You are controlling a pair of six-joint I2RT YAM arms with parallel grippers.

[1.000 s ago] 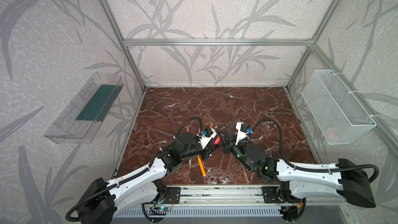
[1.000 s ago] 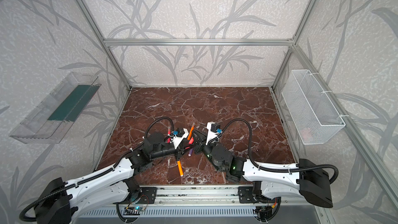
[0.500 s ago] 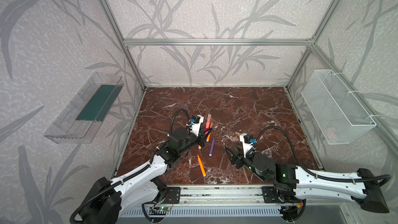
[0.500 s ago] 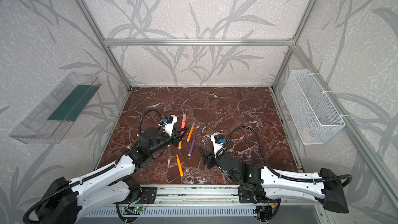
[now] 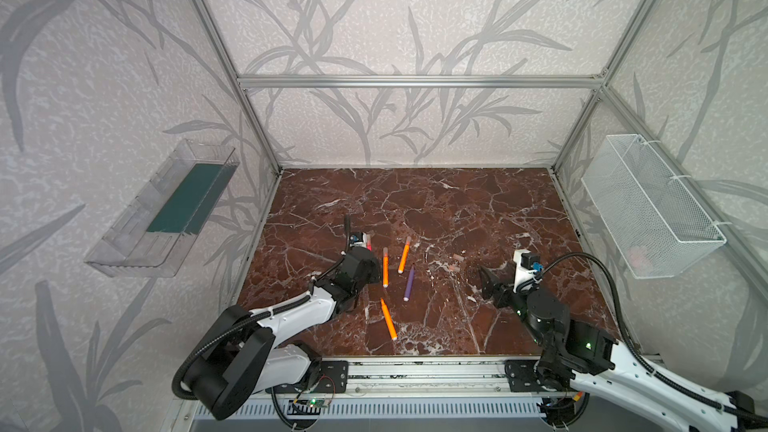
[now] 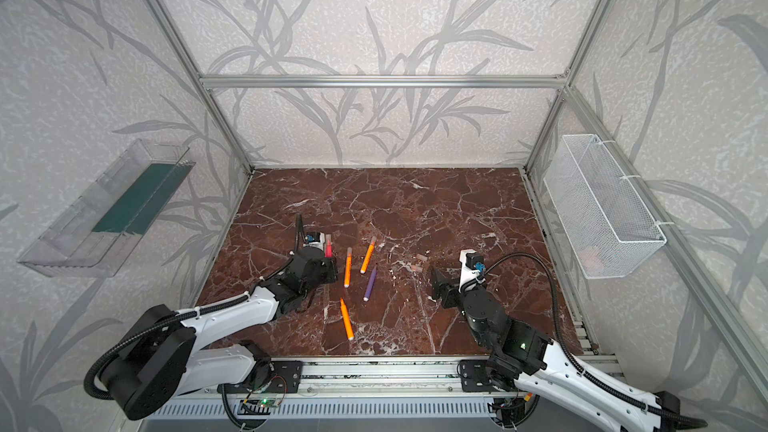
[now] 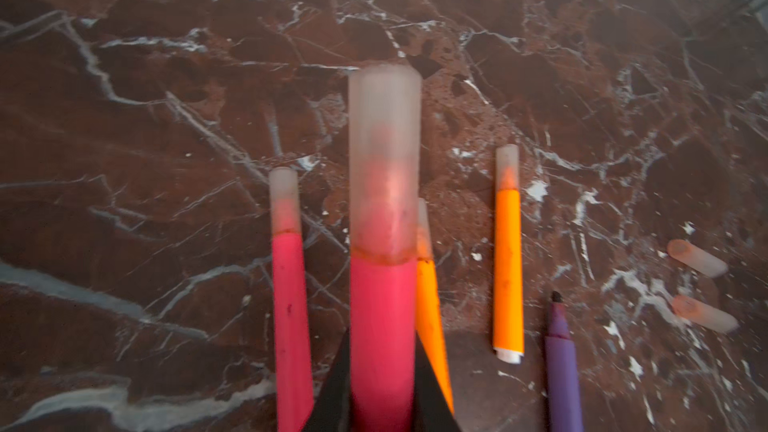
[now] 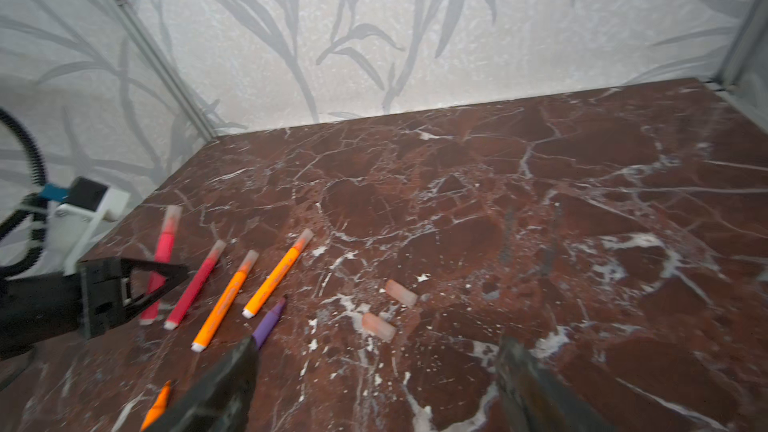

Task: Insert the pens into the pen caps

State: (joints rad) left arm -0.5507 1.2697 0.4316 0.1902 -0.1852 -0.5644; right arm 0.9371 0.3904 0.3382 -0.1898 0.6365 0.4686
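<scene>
- Left gripper (image 7: 382, 351) is clamped on a pink-red pen (image 7: 382, 292) whose cap is already on. It holds the pen low, well to the left of the purple pen (image 5: 409, 283). I judge this capping finished and the pen due to be set down.
- Right gripper (image 8: 378, 351) has its jaws spread wide with nothing between them, well to the right of the purple pen.
- Second pink-red pen (image 7: 291, 305) and the capped orange pens (image 5: 385, 266) lie left of the purple pen, towards the left gripper. The purple pen and the bare orange pen (image 5: 388, 319), which lies nearer the front, have no caps yet.
- Two loose caps (image 8: 401, 292) lie on their sides just right of the purple pen, between it and the right gripper. The next move probably calls for the right gripper to straddle one cap and close across its barrel, leaving the mouth free, while the left takes the purple pen.
- A second ago both grippers met nose to nose about over the purple pen, the right one's jaws together. Now they are well apart.
</scene>
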